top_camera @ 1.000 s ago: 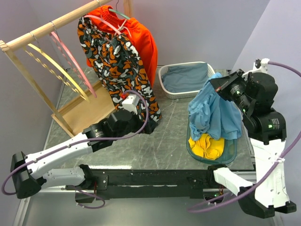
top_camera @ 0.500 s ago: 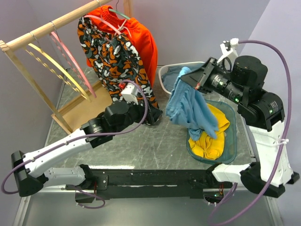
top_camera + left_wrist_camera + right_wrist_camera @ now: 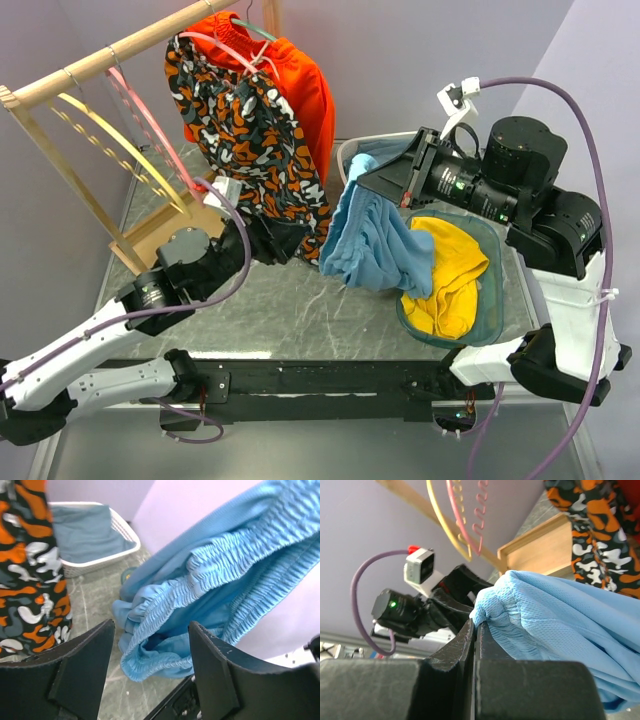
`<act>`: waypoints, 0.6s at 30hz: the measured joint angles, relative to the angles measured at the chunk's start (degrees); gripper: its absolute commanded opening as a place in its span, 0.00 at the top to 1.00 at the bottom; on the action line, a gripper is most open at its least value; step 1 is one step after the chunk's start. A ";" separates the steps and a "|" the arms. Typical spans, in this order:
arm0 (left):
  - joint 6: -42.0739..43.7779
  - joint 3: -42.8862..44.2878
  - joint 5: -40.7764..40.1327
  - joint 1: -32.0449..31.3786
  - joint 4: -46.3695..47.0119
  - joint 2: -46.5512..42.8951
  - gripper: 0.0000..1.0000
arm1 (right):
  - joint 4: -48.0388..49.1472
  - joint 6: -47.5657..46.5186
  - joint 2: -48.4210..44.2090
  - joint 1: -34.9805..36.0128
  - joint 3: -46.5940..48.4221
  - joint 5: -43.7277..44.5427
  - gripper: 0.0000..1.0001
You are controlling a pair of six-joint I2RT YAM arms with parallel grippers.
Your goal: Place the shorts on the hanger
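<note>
The light sky-blue shorts (image 3: 375, 245) hang from my right gripper (image 3: 357, 186), which is shut on their gathered edge, above the table's middle. In the right wrist view the jaws (image 3: 475, 625) are pressed together on the shorts (image 3: 560, 615). My left gripper (image 3: 290, 240) is open and empty, just left of the hanging shorts. In the left wrist view the elastic waistband (image 3: 210, 580) hangs just beyond its open fingers (image 3: 150, 625). The empty pink hanger (image 3: 150, 130) hangs on the wooden rail at the left, also seen in the right wrist view (image 3: 465, 515).
A yellow hanger (image 3: 120, 150) hangs beside the pink one. Camouflage shorts (image 3: 250, 130) and an orange garment (image 3: 310, 90) hang on the rail (image 3: 60, 80). A white basket (image 3: 95, 562) holds grey-blue cloth. A teal bin (image 3: 490, 300) holds yellow cloth (image 3: 450, 280).
My right gripper has carried the shorts leftwards from above the teal bin to the table's middle. My left gripper has turned right, toward the shorts.
</note>
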 measured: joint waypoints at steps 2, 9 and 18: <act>1.22 -0.07 2.10 -0.02 0.48 0.50 0.35 | 0.00 -0.22 0.02 0.55 0.02 -0.66 1.00; 5.25 -4.96 7.13 -0.02 3.72 3.19 0.29 | -0.33 -0.87 1.51 2.01 1.31 -2.10 1.00; 8.41 -6.12 7.34 -0.02 10.51 7.56 0.23 | -0.74 -1.03 1.99 3.87 0.98 -2.16 1.00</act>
